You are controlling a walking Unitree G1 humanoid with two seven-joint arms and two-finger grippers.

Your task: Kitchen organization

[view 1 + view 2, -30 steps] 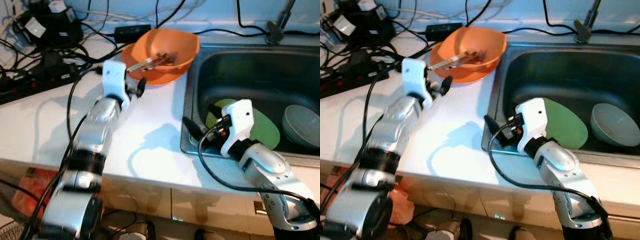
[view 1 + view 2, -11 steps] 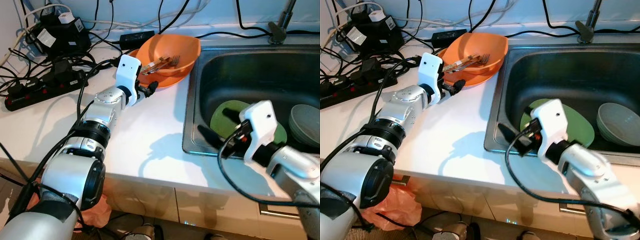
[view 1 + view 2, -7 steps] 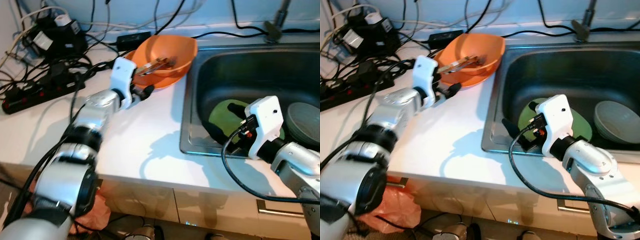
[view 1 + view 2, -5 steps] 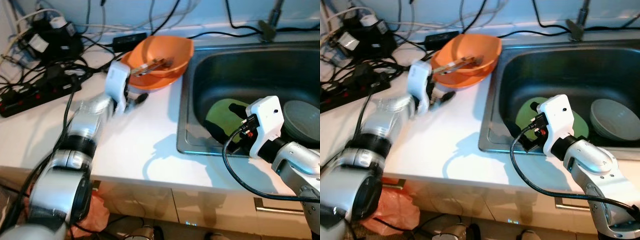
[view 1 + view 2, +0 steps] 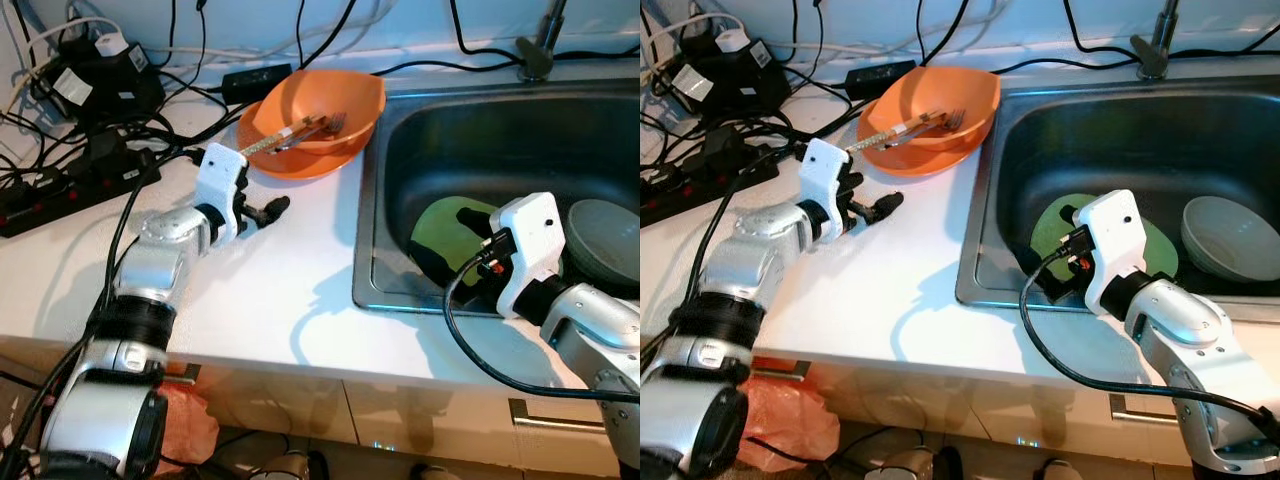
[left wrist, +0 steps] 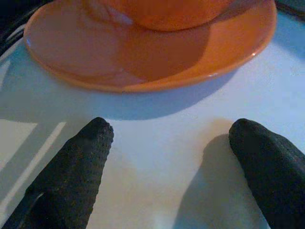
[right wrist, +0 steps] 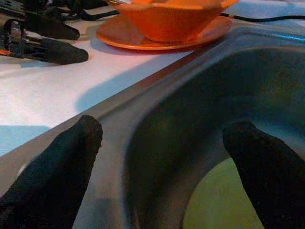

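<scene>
An orange bowl [image 5: 322, 108] with a fork and other cutlery [image 5: 298, 130] in it stands on an orange plate [image 5: 262, 148] on the white counter, left of the sink [image 5: 364, 235]. My left gripper [image 5: 272, 208] hovers low over the counter just short of the plate, open, nothing between its fingers [image 6: 71, 171]. A green plate [image 5: 446, 222] and a grey bowl [image 5: 606, 228] lie in the sink. My right gripper [image 5: 447, 243] hangs open above the sink's near left corner, over the green plate's edge [image 7: 219, 205], holding nothing.
Black power strips, adapters and tangled cables [image 5: 90, 120] crowd the counter's back left. A tap [image 5: 540, 45] rises behind the sink. The white counter [image 5: 260, 280] between the orange plate and the front edge is bare. Cabinet fronts sit below.
My left gripper has drawn back from the orange plate's rim, toward me and to the left. The right gripper has moved a little further right over the sink. The camera has shifted slightly.
</scene>
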